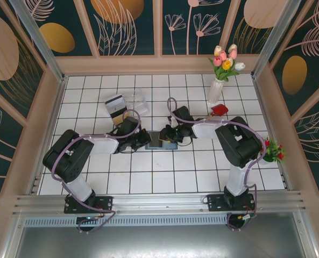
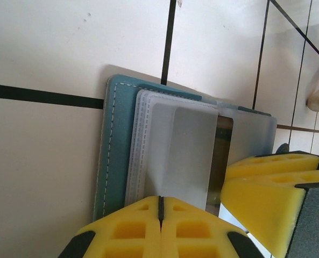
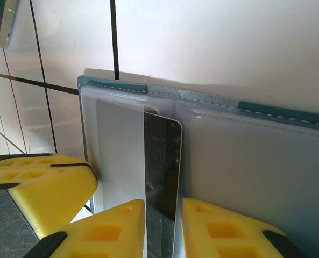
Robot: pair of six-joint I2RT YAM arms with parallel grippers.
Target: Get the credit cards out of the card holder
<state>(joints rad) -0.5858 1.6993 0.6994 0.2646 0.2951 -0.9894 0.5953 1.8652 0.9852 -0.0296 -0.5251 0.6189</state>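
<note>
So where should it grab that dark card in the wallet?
By the bare dark strip of the card sticking out of the pocket toward the middle fold of the wallet. Come from above, on that open side: the rest lies flat under clear plastic.

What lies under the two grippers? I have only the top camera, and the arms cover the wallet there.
Observer: The wallet lies open and flat on the table, with its clear pockets facing up.
Operator: Is a card in it?
Observer: Yes. A dark card sticks partly out of one pocket.
Operator: How does the right gripper stand?
Observer: The right gripper has its fingers apart, one on each side of the bare strip of the dark card.
</note>
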